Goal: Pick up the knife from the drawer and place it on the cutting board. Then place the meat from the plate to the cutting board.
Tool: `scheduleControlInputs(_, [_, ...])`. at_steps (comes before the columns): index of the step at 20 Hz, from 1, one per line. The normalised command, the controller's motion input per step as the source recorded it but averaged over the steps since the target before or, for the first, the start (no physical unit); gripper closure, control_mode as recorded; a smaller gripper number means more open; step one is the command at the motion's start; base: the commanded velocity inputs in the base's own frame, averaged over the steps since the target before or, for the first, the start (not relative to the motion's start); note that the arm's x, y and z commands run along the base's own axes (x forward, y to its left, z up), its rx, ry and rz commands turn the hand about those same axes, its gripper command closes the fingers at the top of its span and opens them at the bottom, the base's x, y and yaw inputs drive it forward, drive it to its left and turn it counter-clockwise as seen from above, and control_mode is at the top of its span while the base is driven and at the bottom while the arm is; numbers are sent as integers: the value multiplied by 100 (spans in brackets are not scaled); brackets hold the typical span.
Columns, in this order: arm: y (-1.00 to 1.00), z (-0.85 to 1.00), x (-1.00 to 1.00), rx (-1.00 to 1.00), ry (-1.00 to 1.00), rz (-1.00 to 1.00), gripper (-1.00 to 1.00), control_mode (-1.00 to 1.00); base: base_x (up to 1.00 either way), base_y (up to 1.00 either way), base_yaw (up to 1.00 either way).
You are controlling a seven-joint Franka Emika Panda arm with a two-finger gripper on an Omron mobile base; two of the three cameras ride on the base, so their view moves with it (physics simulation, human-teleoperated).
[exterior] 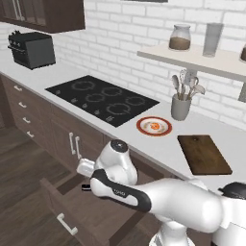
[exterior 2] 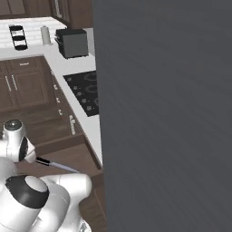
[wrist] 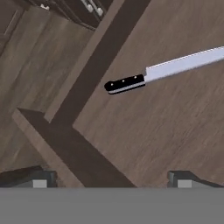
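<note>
The drawer [exterior: 91, 211] is pulled out under the counter [exterior: 120, 129], and inside it one knife [wrist: 166, 70] lies flat on the wooden bottom, with its dark handle near the side wall and its silver blade pointing away. The gripper [wrist: 111, 179] hangs above the drawer with its two fingers spread wide and nothing between them; it does not touch the knife. On the counter there is one plate [exterior: 153, 126] with a red-orange rim, and one small piece of meat [exterior: 154, 127] lies in its middle. One cutting board [exterior: 204, 154] lies beside the plate, apart from it, with nothing on it. One grey pot [exterior: 180, 107] with several utensils stands behind the plate, and one black cooktop [exterior: 102, 99] is to the left.
</note>
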Motion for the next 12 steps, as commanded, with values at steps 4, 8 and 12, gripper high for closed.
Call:
scheduleControlInputs(4, [-47, -43, 28, -1, 0, 32, -100, -100, 0, 0, 0])
scheduleControlInputs(8, [-17, -21, 3, -8, -3, 38, -100, -100, 0, 0, 0])
scheduleControlInputs(12, [-2, -23, 11, -22, 0, 39, -100, -100, 0, 0, 0])
